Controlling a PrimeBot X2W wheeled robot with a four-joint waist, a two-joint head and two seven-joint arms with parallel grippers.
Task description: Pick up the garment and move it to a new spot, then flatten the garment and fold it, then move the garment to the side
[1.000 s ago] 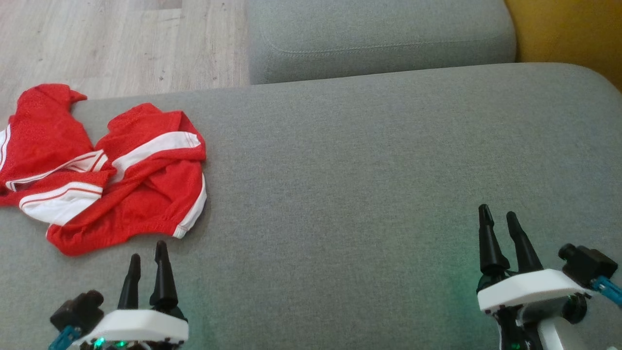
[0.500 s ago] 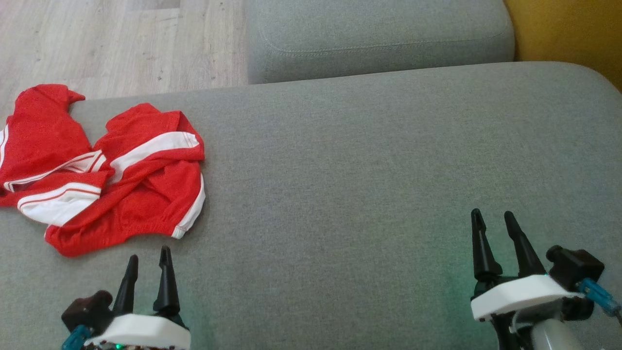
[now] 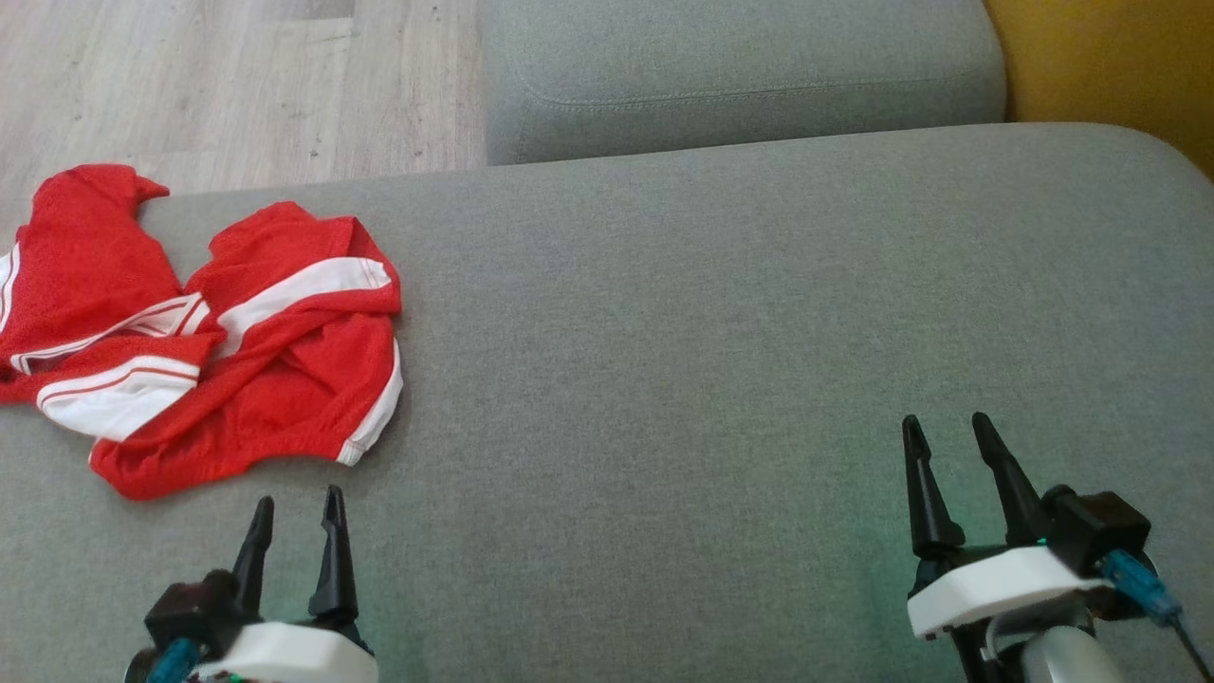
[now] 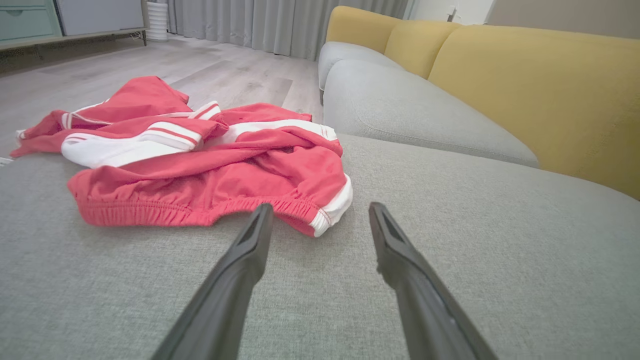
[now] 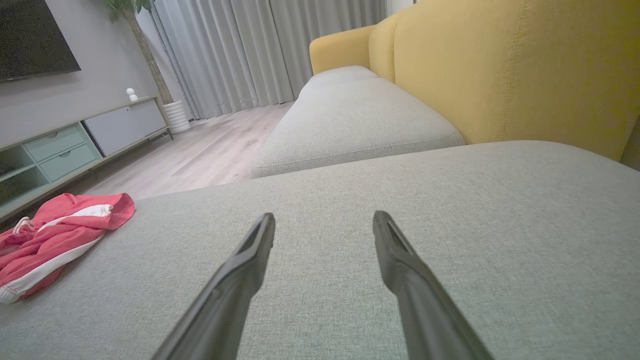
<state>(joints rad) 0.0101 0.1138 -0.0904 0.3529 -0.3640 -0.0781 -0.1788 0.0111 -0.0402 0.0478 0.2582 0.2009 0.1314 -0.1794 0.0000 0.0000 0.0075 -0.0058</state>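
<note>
Head view has the red garment [image 3: 228, 351] with the white stripes lying in a crumpled heap at the left end of the big grey seat cushion [image 3: 711, 332]. Its far corner reaches the cushion edge next to the wooden floor [image 3: 237, 85].

The left gripper [image 3: 298, 498] sits low over the cushion, just short of the elastic waistband. Its fingers are spread with nothing between them, and there's a strip of bare fabric between the tips and the cloth. The right gripper [image 3: 947, 420] is well apart from the garment, over the bare right side of the same cushion, and it's also spread wide and holding nothing.

A second grey cushion [image 3: 740, 66] butts up behind, and the yellow backrest [image 3: 1110, 66] is off to the right.

From the right wrist view you can see a TV cabinet [image 5: 120, 120] across the room. It has two pale green drawers [image 5: 60, 150], both closed, so no idea what's in them. The open shelf beside them is too dark to make out.
</note>
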